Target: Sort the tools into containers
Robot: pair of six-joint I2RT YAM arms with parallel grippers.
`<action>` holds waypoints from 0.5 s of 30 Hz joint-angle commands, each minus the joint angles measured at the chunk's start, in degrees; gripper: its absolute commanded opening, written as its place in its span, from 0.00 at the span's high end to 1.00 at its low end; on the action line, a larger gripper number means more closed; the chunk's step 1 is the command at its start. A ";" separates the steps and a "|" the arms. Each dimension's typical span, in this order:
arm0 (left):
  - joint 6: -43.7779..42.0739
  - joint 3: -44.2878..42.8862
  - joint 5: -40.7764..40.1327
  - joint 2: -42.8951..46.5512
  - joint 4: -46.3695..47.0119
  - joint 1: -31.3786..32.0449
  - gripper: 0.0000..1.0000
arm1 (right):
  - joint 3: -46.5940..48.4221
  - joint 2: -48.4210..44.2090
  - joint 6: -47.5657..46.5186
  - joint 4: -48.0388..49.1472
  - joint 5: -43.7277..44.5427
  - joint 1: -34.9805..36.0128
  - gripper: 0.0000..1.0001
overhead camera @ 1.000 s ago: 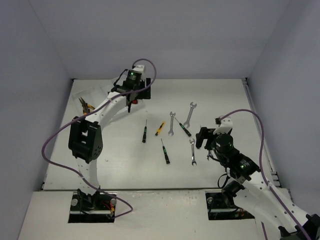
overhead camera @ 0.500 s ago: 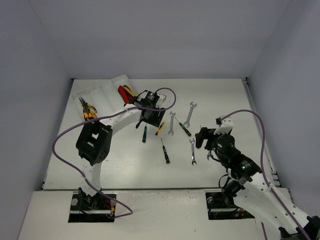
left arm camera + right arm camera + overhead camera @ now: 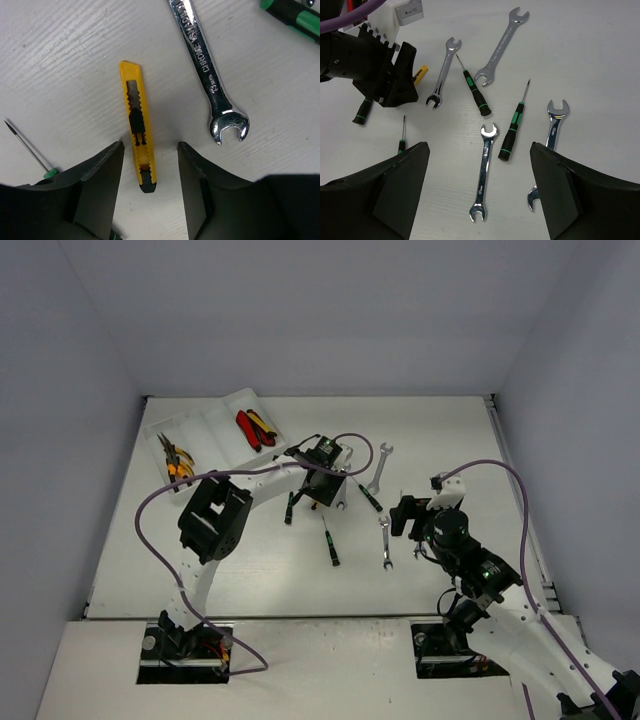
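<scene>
My left gripper [image 3: 150,150] hangs low over the table, open, with its fingers [image 3: 100,185] on either side of the yellow utility knife [image 3: 139,125] and clear of it. A silver wrench [image 3: 207,70] lies just right of the knife. In the top view this gripper [image 3: 322,485] is at the table's middle. My right gripper [image 3: 479,150] is open above a small wrench [image 3: 484,170], with nothing held. The tray [image 3: 215,420] at the back left holds orange pliers [image 3: 175,458] and red knives [image 3: 255,428] in separate compartments.
Loose on the table lie green-black screwdrivers [image 3: 289,508] [image 3: 330,542] [image 3: 368,496] and wrenches [image 3: 379,468] [image 3: 385,543]. The right wrist view also shows a screwdriver [image 3: 512,130] and a wrench [image 3: 552,130] under the right finger. Walls enclose the table.
The left arm swung from the tray at the back left to the table's middle and came down over the yellow knife, its jaws narrowing. The right arm stayed still.
</scene>
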State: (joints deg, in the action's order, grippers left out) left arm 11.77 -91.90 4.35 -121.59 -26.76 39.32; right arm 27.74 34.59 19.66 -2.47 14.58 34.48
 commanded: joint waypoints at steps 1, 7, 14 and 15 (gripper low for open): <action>1.26 -1.81 -1.00 -1.25 -0.75 -0.09 0.62 | 0.30 -0.22 0.79 2.82 0.33 -0.15 0.21; 2.11 -2.68 -3.04 -0.88 -0.67 -0.12 0.91 | 0.12 -0.31 0.74 2.82 0.65 -0.20 0.21; 2.21 -3.49 -8.10 3.72 -0.83 -1.05 1.00 | 0.21 -0.57 0.82 2.82 0.73 -0.20 0.21; 2.88 -3.71 -9.22 4.98 -0.83 -1.42 1.00 | 0.21 -0.57 0.82 2.82 0.80 -0.20 0.21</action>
State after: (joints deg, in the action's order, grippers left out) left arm 13.63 -93.12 0.91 -122.17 -26.85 39.31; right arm 27.62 34.31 19.75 -2.48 14.57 34.48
